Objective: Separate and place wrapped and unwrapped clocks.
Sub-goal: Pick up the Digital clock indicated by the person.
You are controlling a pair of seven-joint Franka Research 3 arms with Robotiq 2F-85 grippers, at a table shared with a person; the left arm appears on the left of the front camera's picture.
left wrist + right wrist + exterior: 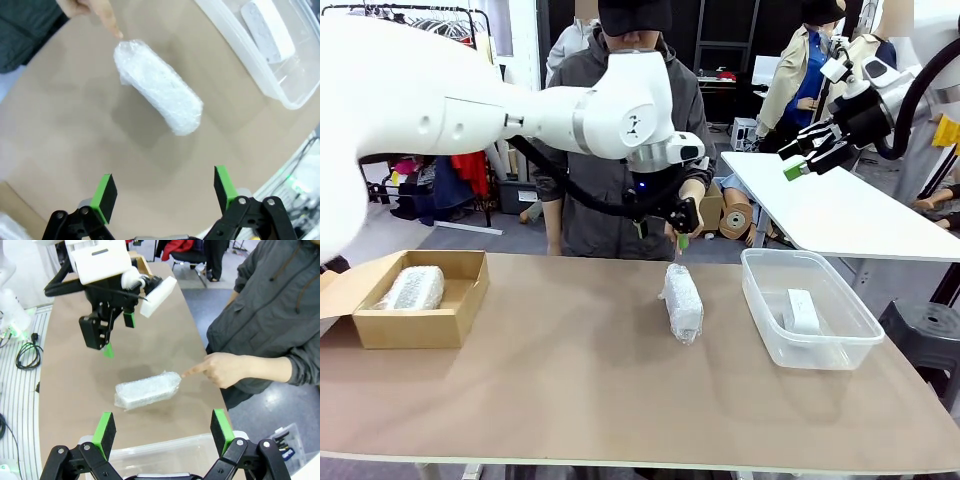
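Film crinkles around the wrapped clock lying mid-surface, between the cardboard box, which holds another wrapped clock, and the clear tub holding the bare clock. The left gripper hovers above it, jaws wide and empty; the right gripper hangs high, also open. A person's hand points at the bundle's far end, fingertip near it. A descent risks striking that finger, and loose film could slip from the pads.
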